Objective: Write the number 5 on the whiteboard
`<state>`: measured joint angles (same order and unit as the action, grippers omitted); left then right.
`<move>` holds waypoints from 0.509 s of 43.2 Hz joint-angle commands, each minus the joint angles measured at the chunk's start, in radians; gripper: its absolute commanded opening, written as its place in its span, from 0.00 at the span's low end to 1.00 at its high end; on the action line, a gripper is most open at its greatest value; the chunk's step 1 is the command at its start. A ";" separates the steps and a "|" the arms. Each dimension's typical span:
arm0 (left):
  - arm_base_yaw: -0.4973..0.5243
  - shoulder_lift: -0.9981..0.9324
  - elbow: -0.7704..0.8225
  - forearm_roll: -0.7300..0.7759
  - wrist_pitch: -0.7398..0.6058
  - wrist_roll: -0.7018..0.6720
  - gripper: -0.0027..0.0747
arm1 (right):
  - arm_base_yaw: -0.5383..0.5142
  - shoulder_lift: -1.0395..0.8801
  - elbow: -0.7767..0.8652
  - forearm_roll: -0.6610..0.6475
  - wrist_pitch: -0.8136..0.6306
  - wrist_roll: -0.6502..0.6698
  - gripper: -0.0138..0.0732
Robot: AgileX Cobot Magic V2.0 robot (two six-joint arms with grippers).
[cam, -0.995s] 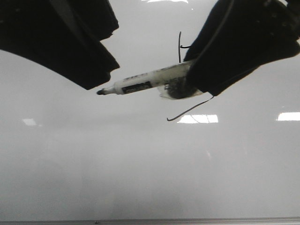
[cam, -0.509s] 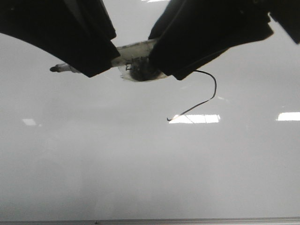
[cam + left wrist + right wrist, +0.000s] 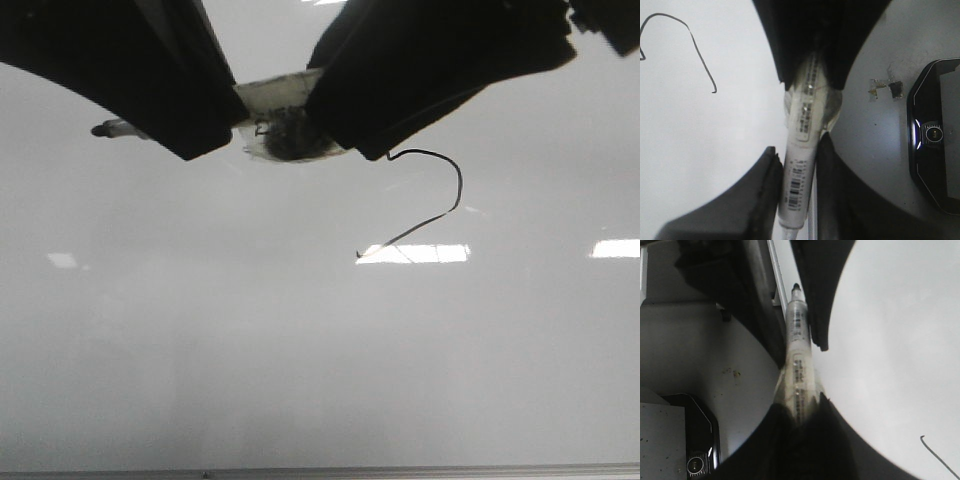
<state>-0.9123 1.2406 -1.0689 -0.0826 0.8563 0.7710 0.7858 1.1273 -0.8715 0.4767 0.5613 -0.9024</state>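
The thin black drawn number 5 (image 3: 430,205) sits on the big shiny pale whiteboard (image 3: 300,380), near the right gripper (image 3: 800,410). Its jaws hold the long white marker pen (image 3: 802,145), which points sideways between the left gripper's (image 3: 796,200) half-open jaws.

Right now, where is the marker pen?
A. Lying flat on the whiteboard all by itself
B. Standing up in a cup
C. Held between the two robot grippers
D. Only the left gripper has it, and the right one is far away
C. The marker sits with its back end in the right gripper and its tip end between the fingers of the left gripper, above the whiteboard.
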 commanded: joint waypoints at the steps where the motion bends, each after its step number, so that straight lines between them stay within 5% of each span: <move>1: -0.001 -0.019 -0.037 -0.018 -0.038 -0.004 0.18 | 0.001 -0.024 -0.029 0.033 -0.053 -0.010 0.09; 11: -0.001 -0.019 -0.037 -0.018 -0.038 -0.003 0.01 | 0.001 -0.024 -0.029 0.033 -0.073 -0.009 0.12; 22: -0.001 -0.019 -0.037 -0.014 -0.038 -0.037 0.01 | -0.007 -0.025 -0.029 0.033 -0.120 0.005 0.65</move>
<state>-0.9123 1.2407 -1.0689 -0.0827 0.8657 0.7805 0.7858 1.1273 -0.8715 0.4790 0.5203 -0.9127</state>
